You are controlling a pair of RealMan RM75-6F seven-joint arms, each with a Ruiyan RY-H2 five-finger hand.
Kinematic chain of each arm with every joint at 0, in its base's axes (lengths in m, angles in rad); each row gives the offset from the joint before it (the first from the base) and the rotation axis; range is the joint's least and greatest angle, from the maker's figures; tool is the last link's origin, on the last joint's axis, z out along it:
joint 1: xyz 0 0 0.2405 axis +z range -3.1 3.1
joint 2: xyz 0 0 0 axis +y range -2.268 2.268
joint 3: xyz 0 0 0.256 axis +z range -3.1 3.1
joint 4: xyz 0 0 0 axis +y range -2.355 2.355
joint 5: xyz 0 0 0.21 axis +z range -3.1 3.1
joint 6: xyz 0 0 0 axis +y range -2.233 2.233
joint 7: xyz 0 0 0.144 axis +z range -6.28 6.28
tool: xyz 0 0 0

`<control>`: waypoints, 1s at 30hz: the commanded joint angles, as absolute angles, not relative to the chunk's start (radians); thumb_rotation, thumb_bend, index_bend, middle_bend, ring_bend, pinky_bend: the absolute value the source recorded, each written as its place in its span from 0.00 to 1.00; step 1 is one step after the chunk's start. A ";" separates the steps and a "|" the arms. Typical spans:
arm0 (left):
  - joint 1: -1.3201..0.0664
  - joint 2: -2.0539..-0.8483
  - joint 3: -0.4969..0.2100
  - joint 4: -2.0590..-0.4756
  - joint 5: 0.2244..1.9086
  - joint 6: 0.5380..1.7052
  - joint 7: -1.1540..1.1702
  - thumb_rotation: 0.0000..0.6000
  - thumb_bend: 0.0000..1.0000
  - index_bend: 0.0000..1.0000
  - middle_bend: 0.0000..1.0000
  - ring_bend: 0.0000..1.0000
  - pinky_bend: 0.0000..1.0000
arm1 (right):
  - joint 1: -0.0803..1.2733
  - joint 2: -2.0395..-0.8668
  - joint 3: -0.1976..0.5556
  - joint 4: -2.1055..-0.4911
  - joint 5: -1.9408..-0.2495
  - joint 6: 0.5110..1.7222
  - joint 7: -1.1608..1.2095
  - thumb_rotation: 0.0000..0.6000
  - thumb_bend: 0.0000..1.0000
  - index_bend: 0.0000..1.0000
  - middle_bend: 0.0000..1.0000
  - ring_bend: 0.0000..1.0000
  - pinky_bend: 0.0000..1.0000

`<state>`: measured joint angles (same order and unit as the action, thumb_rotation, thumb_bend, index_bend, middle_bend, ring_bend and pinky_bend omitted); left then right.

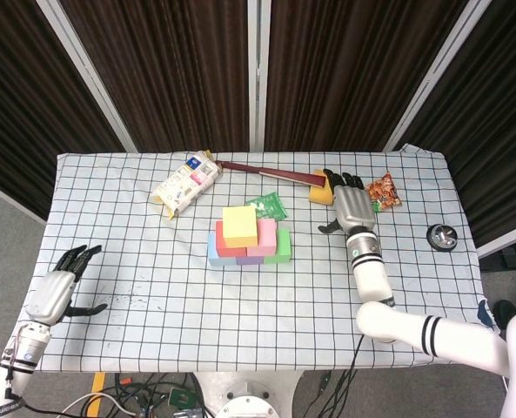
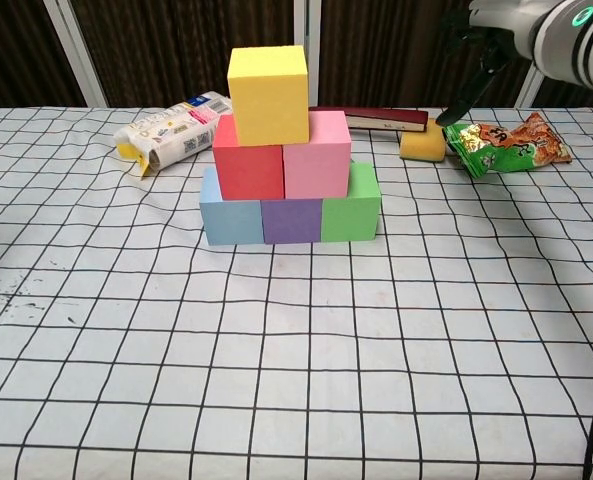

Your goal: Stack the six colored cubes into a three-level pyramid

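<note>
The pyramid [image 2: 290, 150] stands mid-table: blue [image 2: 231, 220], purple [image 2: 292, 221] and green [image 2: 351, 205] cubes below, red [image 2: 249, 156] and pink [image 2: 316, 154] on them, the yellow cube [image 2: 268, 94] on top. My right hand [image 1: 353, 207] hovers well to its right near the snack bag [image 2: 506, 143], fingers spread and empty. My left hand [image 1: 59, 291] hovers over the table's near left edge, fingers apart, holding nothing.

Robot lab; dark curtains [image 1: 188, 70], grid-cloth table [image 1: 153, 270], floor cables [image 1: 144, 392].
</note>
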<state>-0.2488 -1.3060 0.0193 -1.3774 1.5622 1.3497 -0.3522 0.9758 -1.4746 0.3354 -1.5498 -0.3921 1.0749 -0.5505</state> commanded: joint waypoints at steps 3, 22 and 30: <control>-0.248 -1.307 0.019 -1.375 1.563 1.351 -0.356 1.00 0.00 0.06 0.11 0.02 0.07 | 1.002 -1.599 0.366 -1.406 -0.444 0.998 -0.457 1.00 0.00 0.00 0.10 0.00 0.00; -0.241 -1.314 0.018 -1.338 1.565 1.359 -0.404 1.00 0.00 0.06 0.11 0.02 0.07 | 1.072 -1.743 0.418 -1.256 -0.444 0.970 -0.456 1.00 0.00 0.00 0.11 0.00 0.00; -0.242 -1.316 0.019 -1.335 1.567 1.357 -0.411 1.00 0.00 0.06 0.11 0.02 0.07 | 1.079 -1.755 0.438 -1.241 -0.431 0.970 -0.466 1.00 0.00 0.00 0.11 0.00 0.00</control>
